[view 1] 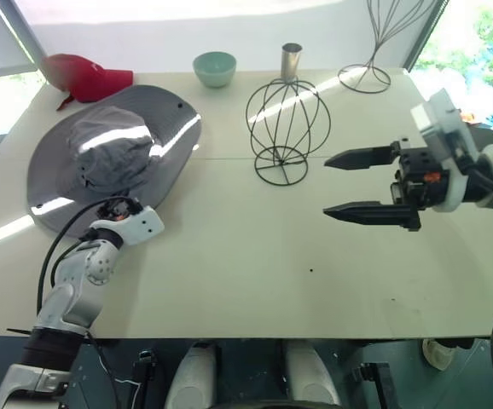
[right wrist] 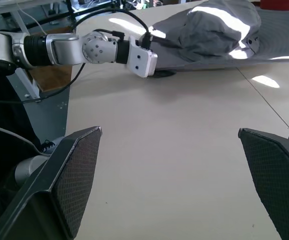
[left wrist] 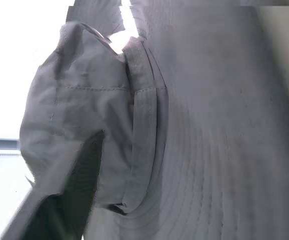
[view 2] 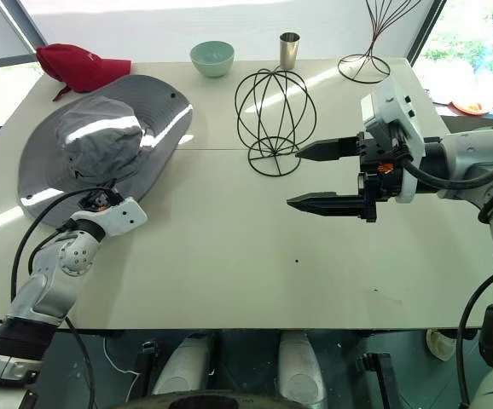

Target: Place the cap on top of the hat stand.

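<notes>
Low over the tabletop near its left edge, the left arm reaches forward almost level, its white wrist housing at the near rim of the cap, and the left tool is tucked at the brim there; from the left wrist view one dark finger lies against the soft crown, but whether this tool is spread or pinching the fabric cannot be told. The right arm is held higher over the right side of the tabletop, bent so that the right tool points across toward the left, its two black tapered fingers spread well apart with nothing between them; their inner pads show a fine cross-hatched texture. The cap is a floppy grey fabric hat with a very wide round brim, a crumpled soft crown and stitched seams, lying flat toward the far left corner. Just beyond it sits a red baseball cap. The hat stand, a globe-shaped cage of thin black wire on a round ring base, stands upright near the middle of the tabletop, well apart from the cap and bare. Along the far edge are a pale green bowl, a metal cup and a taller wire stand.
</notes>
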Tool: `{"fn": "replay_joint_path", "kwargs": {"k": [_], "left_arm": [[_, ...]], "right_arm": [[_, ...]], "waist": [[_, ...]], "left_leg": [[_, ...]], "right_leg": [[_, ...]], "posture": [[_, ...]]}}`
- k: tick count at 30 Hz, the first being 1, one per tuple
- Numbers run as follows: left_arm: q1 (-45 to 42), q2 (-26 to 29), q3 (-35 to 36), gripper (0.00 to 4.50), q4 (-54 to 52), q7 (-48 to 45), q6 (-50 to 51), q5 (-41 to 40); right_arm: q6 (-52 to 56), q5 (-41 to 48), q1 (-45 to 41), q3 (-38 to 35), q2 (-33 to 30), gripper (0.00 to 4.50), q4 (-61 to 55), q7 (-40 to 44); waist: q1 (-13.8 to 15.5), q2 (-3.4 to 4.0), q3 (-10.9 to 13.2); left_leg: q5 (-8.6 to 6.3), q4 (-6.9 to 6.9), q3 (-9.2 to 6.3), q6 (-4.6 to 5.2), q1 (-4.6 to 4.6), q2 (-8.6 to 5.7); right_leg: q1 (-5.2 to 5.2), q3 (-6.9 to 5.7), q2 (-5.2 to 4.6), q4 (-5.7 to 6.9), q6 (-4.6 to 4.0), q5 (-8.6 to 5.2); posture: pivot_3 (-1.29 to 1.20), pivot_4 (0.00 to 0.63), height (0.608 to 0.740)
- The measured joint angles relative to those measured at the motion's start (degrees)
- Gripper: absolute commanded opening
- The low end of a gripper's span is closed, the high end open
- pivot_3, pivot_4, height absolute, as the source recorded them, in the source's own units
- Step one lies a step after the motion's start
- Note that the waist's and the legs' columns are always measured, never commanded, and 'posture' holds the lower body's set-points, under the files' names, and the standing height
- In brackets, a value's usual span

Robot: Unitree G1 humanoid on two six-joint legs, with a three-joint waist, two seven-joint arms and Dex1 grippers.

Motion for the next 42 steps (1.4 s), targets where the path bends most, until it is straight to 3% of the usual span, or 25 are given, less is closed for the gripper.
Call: {"fn": "replay_joint_path", "kwargs": {"k": [4, 5, 14, 21, 26, 32, 37, 42], "left_arm": [[-0.6, 0.2, 0.2, 0.18, -0.1, -0.2, 0.3, -0.8], [-1.2, 0.6, 0.3, 0.04, -0.1, -0.4, 0.3, -1.3], [-12.2, 2.1, 1.4, 0.04, 1.3, -5.2, 2.6, -6.2], [-37.8, 1.1, -0.9, 0.04, 4.3, -8.3, -0.3, -7.8], [-47.1, -0.6, -5.4, 0.04, 6.9, -8.2, -7.8, -7.6], [-49.8, 2.3, -11.7, 0.04, 7.7, -5.5, -23.0, -1.4], [-47.3, 8.7, -16.2, 0.04, 8.5, 2.1, -37.5, 8.6], [-44.1, 10.6, -19.1, 0.04, 10.1, 8.8, -44.8, 16.9]], "right_arm": [[-0.4, -0.1, 0.0, -0.3, -1.0, 4.50, 1.0, -0.3], [-0.7, -0.3, -0.2, -0.4, -1.2, 4.50, 1.5, -0.4], [-4.7, -1.9, 0.5, -5.1, -4.2, 4.50, 4.6, -0.9], [-7.0, -3.6, 3.8, -10.4, -6.5, 4.50, 7.0, -1.6], [-7.8, -4.8, 5.4, -13.7, -7.3, 4.50, 9.6, -2.5], [-7.3, -4.6, 7.5, -17.9, -7.5, 4.50, 10.1, -4.0], [-6.2, -3.6, 9.2, -20.3, -7.5, 4.50, 9.7, -5.6], [-5.9, -2.5, 9.9, -21.0, -7.5, 4.50, 8.9, -7.0]], "waist": [[0.0, 0.00, 0.0], [0.1, 0.00, 0.0], [0.2, -0.02, 0.0], [0.1, -0.21, 0.1], [-0.3, -0.19, 0.1], [-0.2, -0.19, 0.1], [-0.2, -0.17, 0.1], [0.0, -0.19, 0.1]], "left_leg": [[0.00, 0.00, 0.01, 0.00, 0.00, -0.01], [0.00, 0.00, -0.01, 0.00, 0.00, -0.01], [0.00, 0.02, -0.03, 0.00, -0.07, -0.02], [0.01, 0.07, -0.06, -0.01, -0.17, -0.08], [-0.01, 0.01, -0.03, 0.03, -0.14, -0.07], [0.00, 0.04, -0.03, 0.03, -0.12, -0.07], [0.00, 0.03, -0.03, 0.03, -0.11, -0.07], [0.00, 0.06, -0.03, 0.03, -0.12, -0.08]], "right_leg": [[0.00, 0.00, -0.01, 0.00, 0.00, 0.00], [0.00, -0.01, -0.01, 0.00, 0.00, 0.00], [0.00, -0.05, -0.01, -0.02, 0.00, 0.00], [0.00, -0.10, -0.06, -0.12, 0.06, 0.03], [-0.06, -0.06, -0.03, -0.07, 0.06, 0.02], [-0.05, -0.04, -0.03, -0.03, 0.06, 0.02], [-0.05, -0.02, -0.03, -0.02, 0.06, 0.02], [-0.03, -0.03, -0.03, -0.02, 0.07, 0.03]], "posture": [[0.00, 0.150, 0.740], [0.00, 0.150, 0.740], [0.00, 0.150, 0.740], [0.00, 0.150, 0.740], [0.00, 0.150, 0.740], [0.00, 0.150, 0.740], [0.00, 0.150, 0.740], [0.00, 0.150, 0.740]]}}
